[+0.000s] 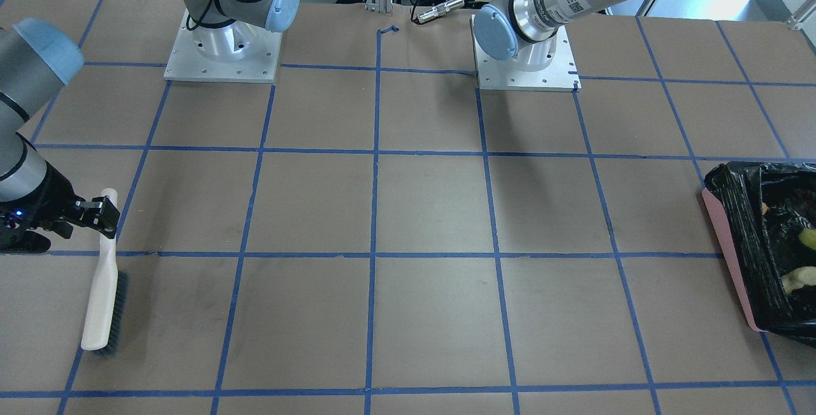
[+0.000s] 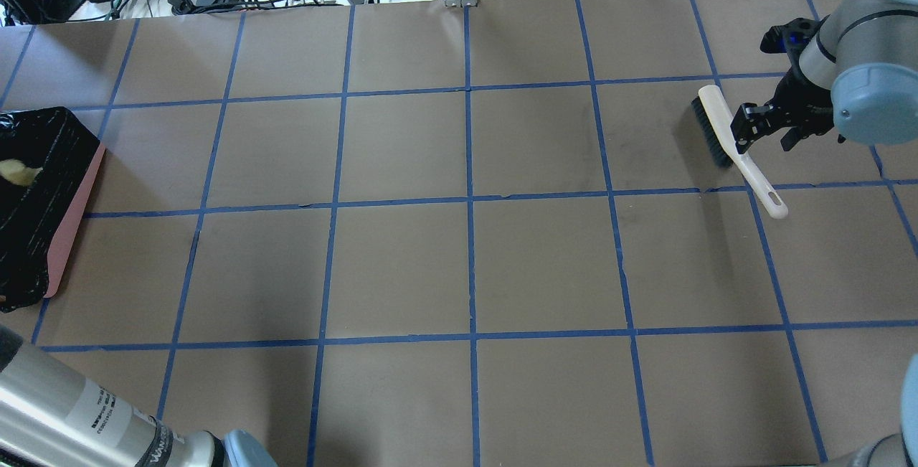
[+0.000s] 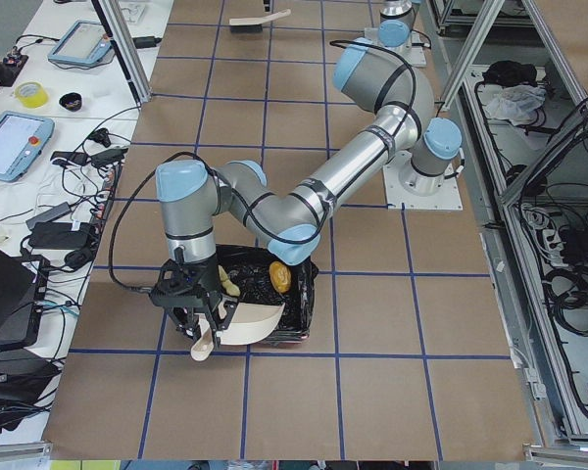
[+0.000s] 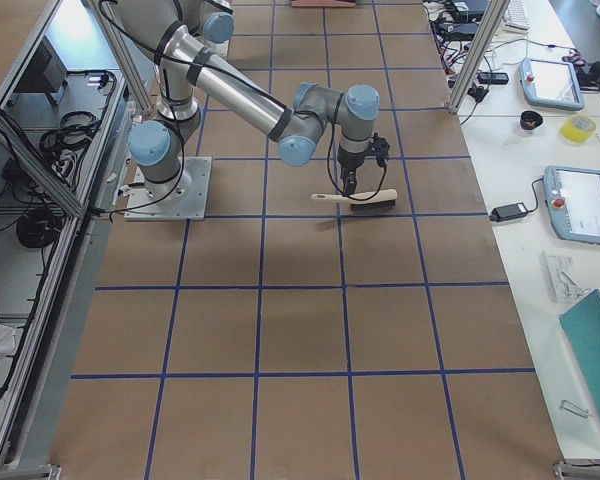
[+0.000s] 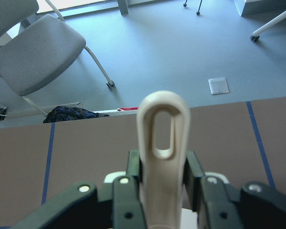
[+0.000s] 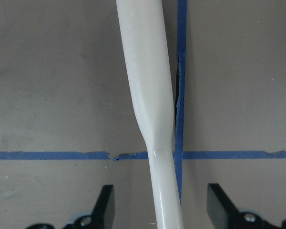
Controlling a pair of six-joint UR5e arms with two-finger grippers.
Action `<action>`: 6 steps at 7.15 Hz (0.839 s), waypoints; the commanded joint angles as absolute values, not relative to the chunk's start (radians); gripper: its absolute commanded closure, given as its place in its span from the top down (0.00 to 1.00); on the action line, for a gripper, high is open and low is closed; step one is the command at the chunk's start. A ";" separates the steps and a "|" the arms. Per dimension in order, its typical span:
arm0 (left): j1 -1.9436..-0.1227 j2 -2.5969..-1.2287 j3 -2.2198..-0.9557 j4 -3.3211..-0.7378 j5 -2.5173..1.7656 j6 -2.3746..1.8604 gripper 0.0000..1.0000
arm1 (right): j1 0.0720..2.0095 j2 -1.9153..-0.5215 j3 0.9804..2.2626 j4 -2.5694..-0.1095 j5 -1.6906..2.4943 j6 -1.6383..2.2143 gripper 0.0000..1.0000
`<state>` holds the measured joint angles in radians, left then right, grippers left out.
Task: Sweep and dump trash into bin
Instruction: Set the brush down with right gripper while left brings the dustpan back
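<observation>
brown and blue-gridded, the bench has the bin at the front-facing view's right edge, the trash already inside. the left gripper, nearer, pinches the dustpan handle just over it. at far left the right gripper stands spread above the brush handle, whose long axis runs downframe.

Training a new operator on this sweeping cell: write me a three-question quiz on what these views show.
1. True or false: the right gripper is open around the handle of the brush.
2. The left gripper holds: A) brush B) dustpan C) bin liner.
3. Where does the orange-brown lump lie?
Key: 1 false, its fingers stand clear of the handle; 2 B; 3 inside the black-lined bin.
</observation>
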<state>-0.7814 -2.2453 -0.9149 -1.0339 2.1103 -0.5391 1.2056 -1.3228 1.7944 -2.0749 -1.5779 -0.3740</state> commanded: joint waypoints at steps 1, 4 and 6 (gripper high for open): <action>-0.801 -2.227 -0.920 -1.037 2.128 -0.502 0.00 | 1.227 -1.396 1.769 -2.063 -1.555 -0.361 0.84; -0.802 -2.201 -0.911 -1.150 2.016 -0.498 0.00 | 1.327 -1.495 1.708 -1.869 -1.549 -0.272 1.00; -0.802 -2.178 -0.885 -1.291 1.897 -0.562 0.00 | 1.383 -1.500 1.617 -1.751 -1.554 -0.239 1.00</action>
<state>-0.8022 -2.1908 -0.9024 -1.2037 1.9664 -0.5218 1.3479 -1.4945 1.6700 -1.8221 -1.5511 -0.2539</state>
